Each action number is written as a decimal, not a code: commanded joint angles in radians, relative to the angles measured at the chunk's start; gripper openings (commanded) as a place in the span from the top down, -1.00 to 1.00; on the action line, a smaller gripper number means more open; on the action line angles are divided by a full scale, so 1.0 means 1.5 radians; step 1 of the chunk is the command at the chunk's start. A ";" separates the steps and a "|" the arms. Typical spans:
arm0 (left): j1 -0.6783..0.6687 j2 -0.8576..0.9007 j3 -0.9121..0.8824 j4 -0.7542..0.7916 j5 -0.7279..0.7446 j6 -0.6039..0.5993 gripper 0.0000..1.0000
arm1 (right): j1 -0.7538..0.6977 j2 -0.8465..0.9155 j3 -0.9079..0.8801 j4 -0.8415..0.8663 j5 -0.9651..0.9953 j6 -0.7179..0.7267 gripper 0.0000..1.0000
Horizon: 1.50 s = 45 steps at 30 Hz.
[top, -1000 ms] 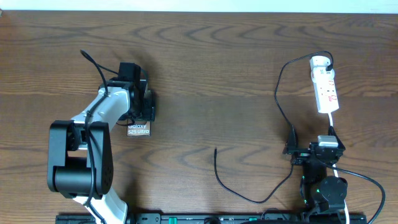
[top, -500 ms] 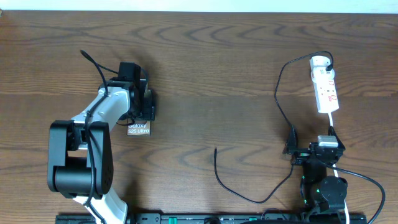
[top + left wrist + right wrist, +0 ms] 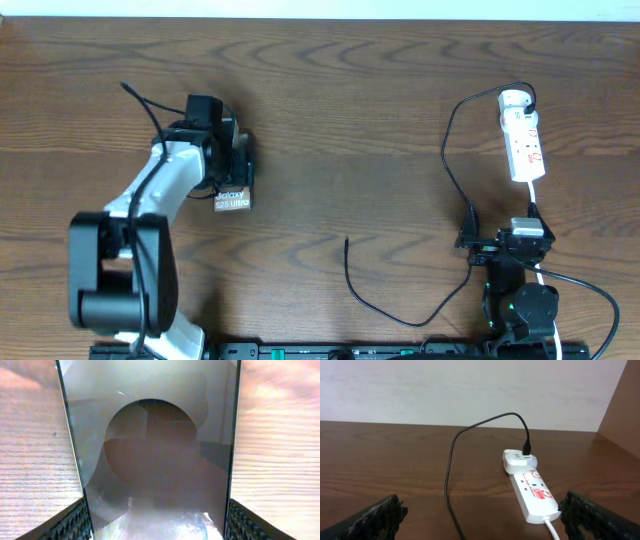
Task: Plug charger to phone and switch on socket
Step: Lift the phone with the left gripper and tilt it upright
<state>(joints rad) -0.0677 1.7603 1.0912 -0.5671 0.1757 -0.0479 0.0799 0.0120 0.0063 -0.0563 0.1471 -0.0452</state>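
Overhead camera on the table: left fingers (image 3: 70,525) clamped across the width of the phone (image 3: 232,200), long axis pointing away from the robot at a slight tilt, lettered end nearest. Charger (image 3: 446,150) already plugged into the white power strip (image 3: 524,145) at far right, free connector tip (image 3: 346,242) lying loose between the arms, to the right of the phone and closer in. Right fingers (image 3: 375,517) wide apart and empty beside the cable's run, probably the ones to fetch that tip.
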 commanded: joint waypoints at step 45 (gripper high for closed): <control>-0.001 -0.244 0.027 -0.086 0.654 -0.942 0.85 | 0.004 -0.003 -0.001 -0.003 0.003 -0.008 -0.99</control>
<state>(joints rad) -0.0685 1.4212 1.0946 -0.6991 1.0012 -1.4433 0.0799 0.0120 0.0063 -0.0563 0.1471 -0.0452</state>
